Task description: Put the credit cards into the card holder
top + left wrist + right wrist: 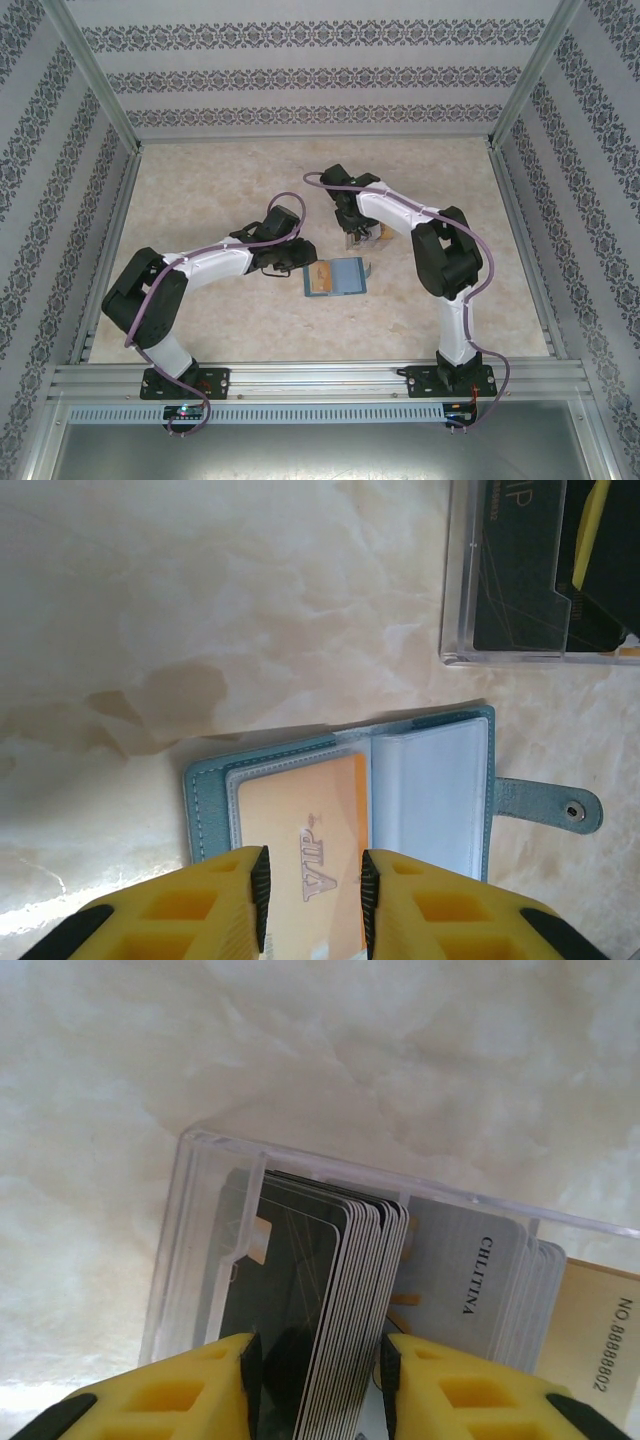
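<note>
The card holder point(345, 277) lies open on the table, teal with a pale lining point(430, 780). A tan credit card point(300, 810) marked VIP sits in its left clear pocket. My left gripper point(313, 895) hovers by that card's far end, jaws apart, gripping nothing; from above it point(300, 265) is at the holder's left edge. More credit cards point(350, 1290), a dark-faced stack on edge, stand in a clear box point(200, 1220). My right gripper point(318, 1380) straddles this stack, a pad close to each side, still open. A grey card point(460, 1280) leans behind.
The clear box point(455, 580) stands just beyond the holder's right half, under the right wrist point(358, 238). The holder's snap strap point(560, 808) sticks out to the right. Patterned walls and metal rails point(110, 260) fence the marbled table.
</note>
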Controlling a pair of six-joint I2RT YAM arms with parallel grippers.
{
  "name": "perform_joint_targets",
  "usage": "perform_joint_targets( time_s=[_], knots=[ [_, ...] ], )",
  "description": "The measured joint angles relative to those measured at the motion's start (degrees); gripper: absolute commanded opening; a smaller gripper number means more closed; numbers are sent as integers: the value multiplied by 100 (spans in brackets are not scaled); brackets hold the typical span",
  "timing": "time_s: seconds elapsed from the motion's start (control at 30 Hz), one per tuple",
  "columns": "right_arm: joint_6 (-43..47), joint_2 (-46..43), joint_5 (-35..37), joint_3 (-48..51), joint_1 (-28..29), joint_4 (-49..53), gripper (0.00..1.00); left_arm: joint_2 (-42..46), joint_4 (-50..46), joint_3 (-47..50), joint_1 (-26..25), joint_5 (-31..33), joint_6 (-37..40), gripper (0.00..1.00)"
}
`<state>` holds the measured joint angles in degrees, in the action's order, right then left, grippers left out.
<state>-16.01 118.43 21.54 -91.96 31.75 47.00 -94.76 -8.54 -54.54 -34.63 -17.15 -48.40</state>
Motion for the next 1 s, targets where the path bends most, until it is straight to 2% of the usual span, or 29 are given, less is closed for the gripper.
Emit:
perform_joint_targets(
  time_s=[0.23, 0.3, 0.73, 1.0],
  knots=[
    [101, 28, 551, -15, 140, 39, 36, 28, 0, 33, 26, 11, -2, 32],
    [116, 26, 623, -15, 142, 39, 32, 28, 0, 33, 26, 11, -2, 32],
    [149, -9, 678, -13, 142, 39, 13, 31, 0, 33, 26, 9, -2, 32],
    [142, -278, 669, 61, 138, 35, 7, 31, 0, 33, 26, 7, -7, 32]
  ],
)
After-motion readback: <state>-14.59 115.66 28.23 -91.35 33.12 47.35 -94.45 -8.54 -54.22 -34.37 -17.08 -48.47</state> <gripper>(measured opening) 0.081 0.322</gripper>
